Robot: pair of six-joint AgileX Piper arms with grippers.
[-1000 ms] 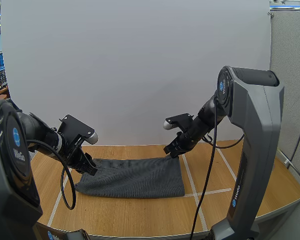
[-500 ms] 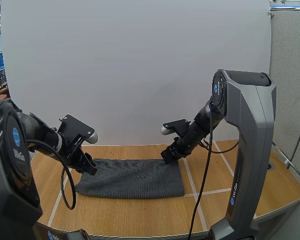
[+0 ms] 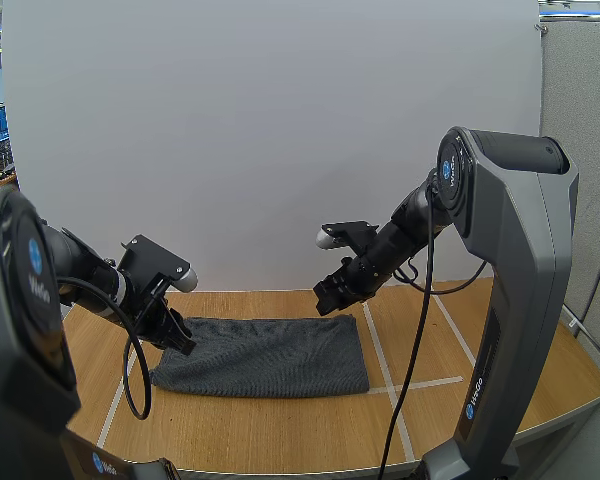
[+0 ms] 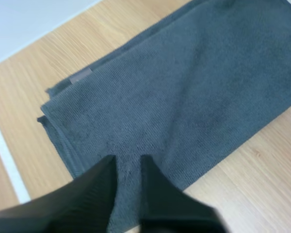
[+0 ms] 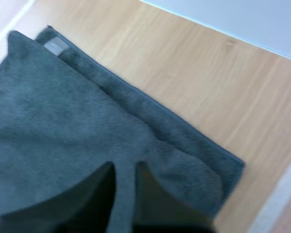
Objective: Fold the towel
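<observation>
Towel [image 3: 265, 355] lies flat, both jaws slightly spread; I'd have left gripper [image 3: 180, 338] and right gripper [image 3: 326, 298] pinch matching corners evenly.

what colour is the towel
The towel is dark grey with a fine ribbed weave, clearest in the left wrist view.

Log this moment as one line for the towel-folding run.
towel: flat on table, layered | left gripper: open, at towel's left end | right gripper: open, above towel's far right corner
</observation>
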